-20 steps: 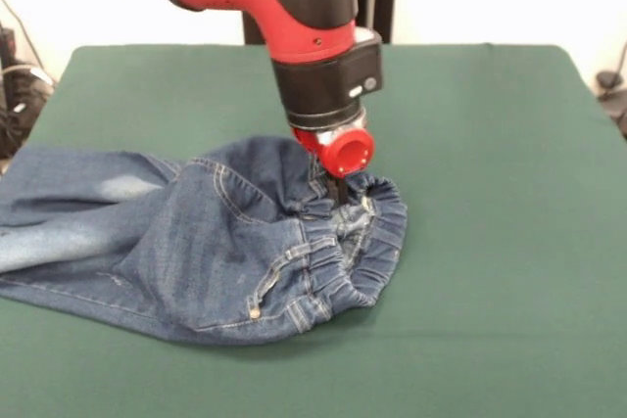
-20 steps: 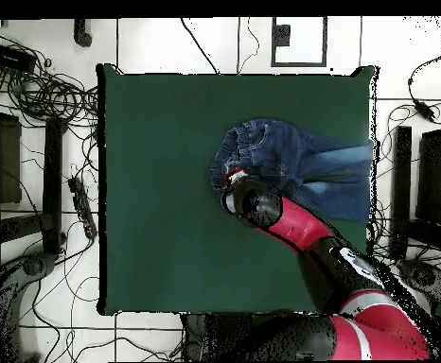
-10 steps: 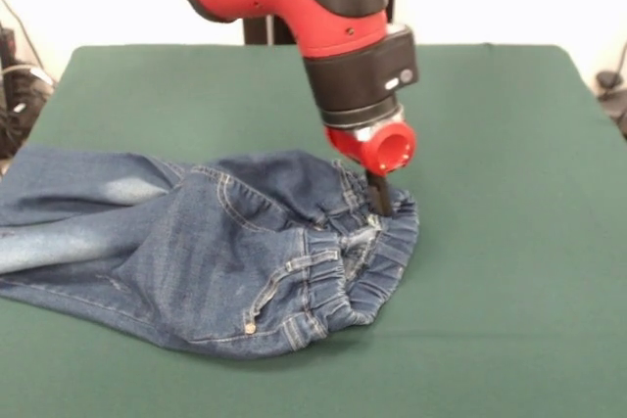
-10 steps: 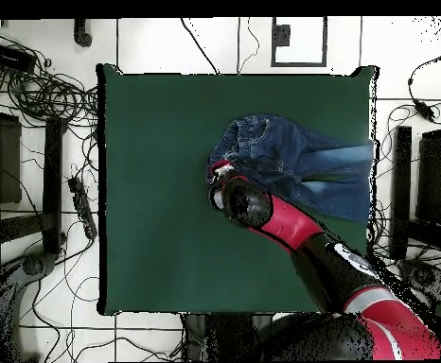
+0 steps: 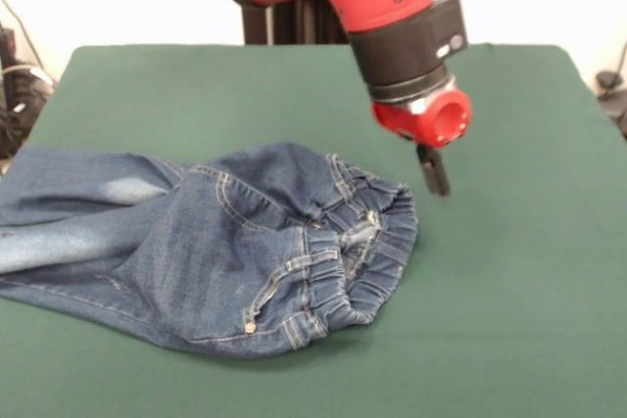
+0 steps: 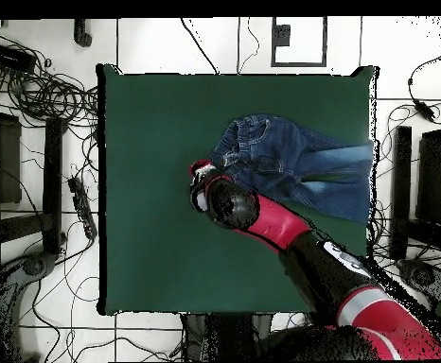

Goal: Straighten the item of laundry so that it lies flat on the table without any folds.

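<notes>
The jeans (image 5: 216, 247) are lying bunched on the green table (image 5: 509, 271), on the left half in the front view. The gathered waistband (image 5: 367, 242) is facing right and is standing partly open in a rumpled mouth. The legs (image 5: 69, 217) are running off toward the left edge of the table, one lying over the other, with a pale faded patch showing on the far leg. Folds are showing across the seat and hip area.

The gripper (image 5: 433, 169) is hanging just to the right of the waistband, apart from the denim, with nothing between its tips. Only a dark, narrow tip is showing below the red wrist collar (image 5: 431, 116); whether the jaws are parted or closed cannot be told from either view.

In the overhead view, the red and black arm (image 6: 291, 248) is crossing the table edge and partly covering one side of the jeans (image 6: 300, 168). Cables (image 6: 44, 90) are lying on the floor beside the table.
</notes>
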Controlling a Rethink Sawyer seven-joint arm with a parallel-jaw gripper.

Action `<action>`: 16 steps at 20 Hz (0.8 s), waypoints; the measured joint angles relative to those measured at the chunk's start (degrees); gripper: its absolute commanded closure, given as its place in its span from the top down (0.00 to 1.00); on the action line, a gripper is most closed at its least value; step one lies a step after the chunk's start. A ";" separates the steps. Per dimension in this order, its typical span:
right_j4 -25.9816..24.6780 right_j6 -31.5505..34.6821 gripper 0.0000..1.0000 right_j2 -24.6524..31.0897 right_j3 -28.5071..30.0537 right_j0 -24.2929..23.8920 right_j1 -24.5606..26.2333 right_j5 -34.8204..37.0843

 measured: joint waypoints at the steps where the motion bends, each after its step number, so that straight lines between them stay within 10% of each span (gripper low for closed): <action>1: 0.20 0.00 0.00 0.00 0.21 0.20 -0.32 0.34; 9: 3.74 0.00 0.00 -1.49 2.57 4.68 -5.68 8.08; 16: 4.61 0.41 0.00 -19.04 -4.34 21.86 -2.84 17.56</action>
